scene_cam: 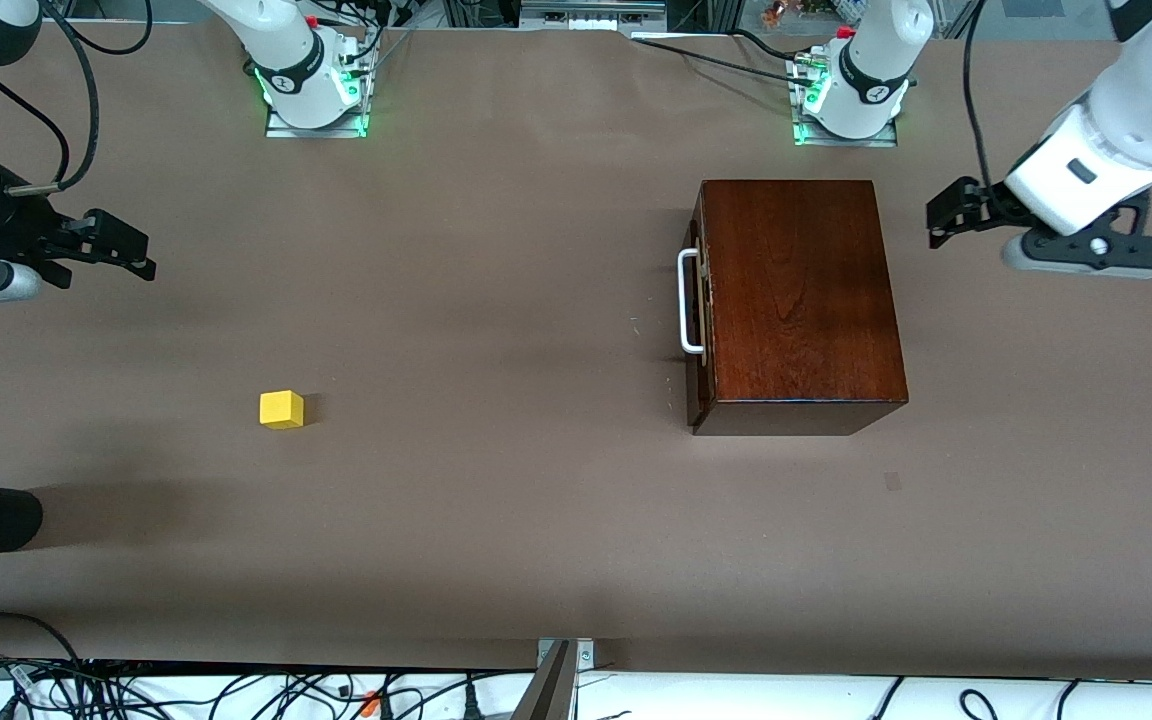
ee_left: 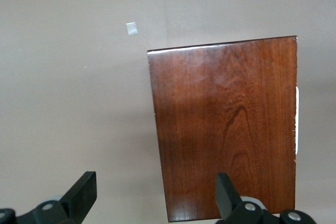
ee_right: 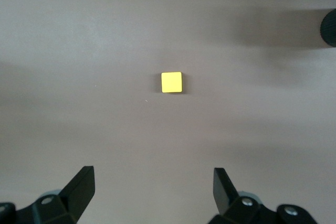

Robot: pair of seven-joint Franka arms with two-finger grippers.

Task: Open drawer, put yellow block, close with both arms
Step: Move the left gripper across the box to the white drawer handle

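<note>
We see the glossy dark mahogany box [scene_cam: 796,300] toward the left arm's end of the brown table [scene_cam: 496,250], its drawer [scene_cam: 698,300] with white U-shaped bar handle [scene_cam: 688,302] pushed fully in, contents hidden. The small bright yellow cube [scene_cam: 282,410] sits well apart, toward the right arm's end. The left gripper [scene_cam: 944,222] hovers just beside the box, fingers spread; the right gripper [scene_cam: 126,250] hangs over bare table, fingers apart.
</note>
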